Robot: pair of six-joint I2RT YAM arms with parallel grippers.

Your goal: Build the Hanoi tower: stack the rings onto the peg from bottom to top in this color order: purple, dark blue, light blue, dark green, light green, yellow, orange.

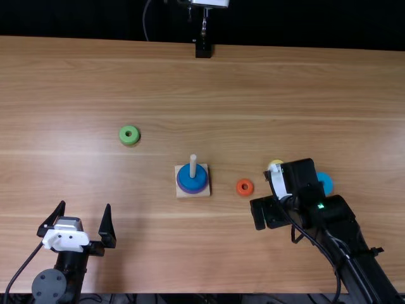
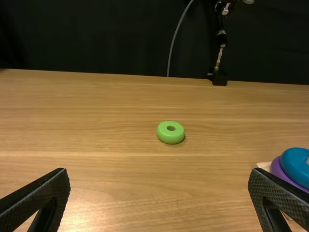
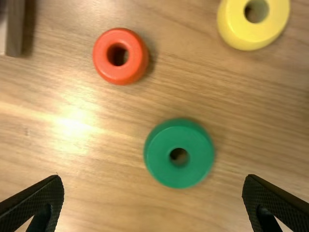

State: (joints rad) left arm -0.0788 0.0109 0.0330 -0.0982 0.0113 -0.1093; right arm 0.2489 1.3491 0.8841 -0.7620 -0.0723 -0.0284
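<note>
the right black two-fingered gripper gapes wide and empty above the round dark green ring; the left black gripper is parted and empty too. on its pale square base, the upright peg wears a purple ring beneath a dark blue ring.

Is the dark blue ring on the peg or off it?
On: the dark blue ring sits above the purple ring, and the peg rises through its hole.
</note>
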